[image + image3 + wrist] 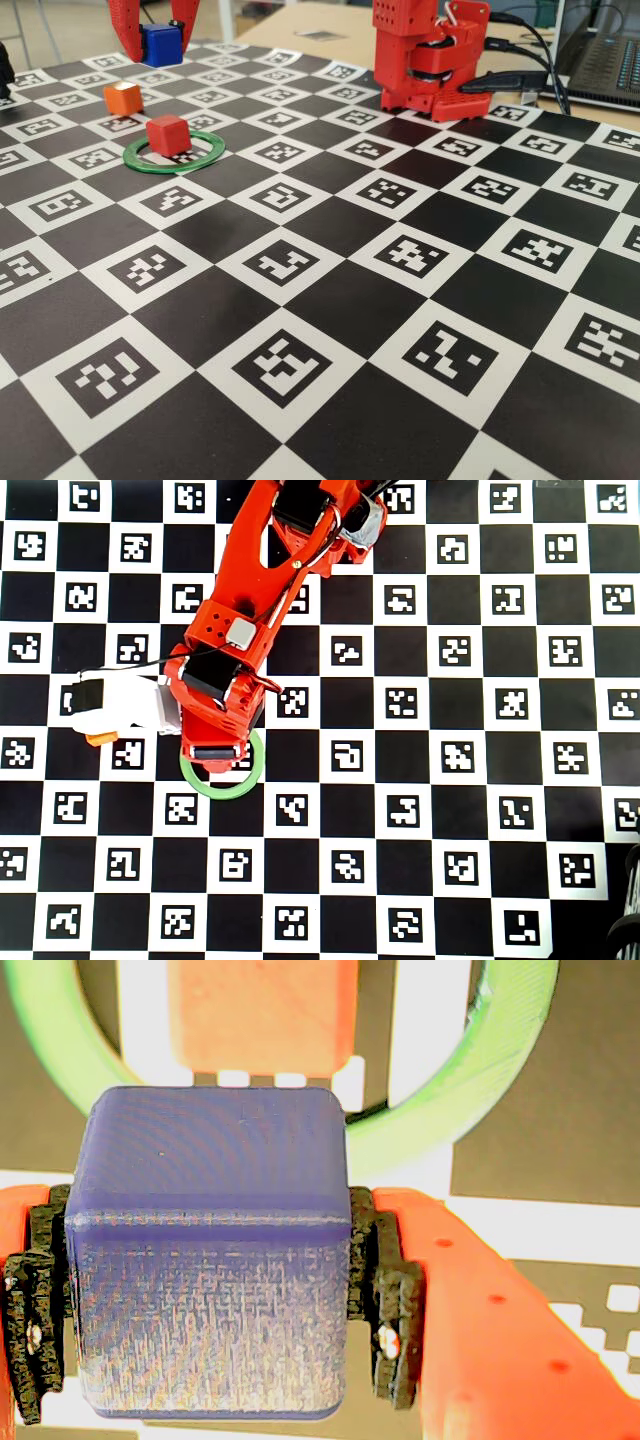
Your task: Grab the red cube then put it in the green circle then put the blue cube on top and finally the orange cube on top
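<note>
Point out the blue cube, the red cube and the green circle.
blue cube (pixel 161 44), fixed view, front face.
red cube (pixel 168 133), fixed view, front face.
green circle (pixel 215 152), fixed view, right side of the ring.

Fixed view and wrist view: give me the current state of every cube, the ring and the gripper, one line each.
red cube: resting on the board inside the green circle, nothing on top.
green circle: flat on the board, around the red cube.
blue cube: held off the board, clamped between the fingers.
orange cube: on the board outside the ring, untouched.
gripper: shut on the blue cube.
</note>
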Available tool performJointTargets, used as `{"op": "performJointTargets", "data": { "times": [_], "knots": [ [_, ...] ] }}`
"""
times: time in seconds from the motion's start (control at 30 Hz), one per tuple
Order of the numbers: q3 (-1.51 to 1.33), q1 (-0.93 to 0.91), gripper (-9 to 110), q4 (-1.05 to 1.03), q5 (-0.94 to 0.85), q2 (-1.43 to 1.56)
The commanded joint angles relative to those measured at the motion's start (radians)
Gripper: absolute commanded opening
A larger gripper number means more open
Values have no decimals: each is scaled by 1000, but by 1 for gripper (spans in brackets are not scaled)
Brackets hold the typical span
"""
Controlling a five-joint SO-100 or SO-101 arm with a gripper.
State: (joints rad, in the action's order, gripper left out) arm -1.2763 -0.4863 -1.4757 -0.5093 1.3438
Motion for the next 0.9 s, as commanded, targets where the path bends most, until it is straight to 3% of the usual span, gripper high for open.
{"op": "performJointTargets", "data": {
  "times": [0.0, 0.87],
  "knots": [
    [5, -8, 8, 21, -5, 15],
    [-49, -21, 8, 124, -29, -84]
  ]
}}
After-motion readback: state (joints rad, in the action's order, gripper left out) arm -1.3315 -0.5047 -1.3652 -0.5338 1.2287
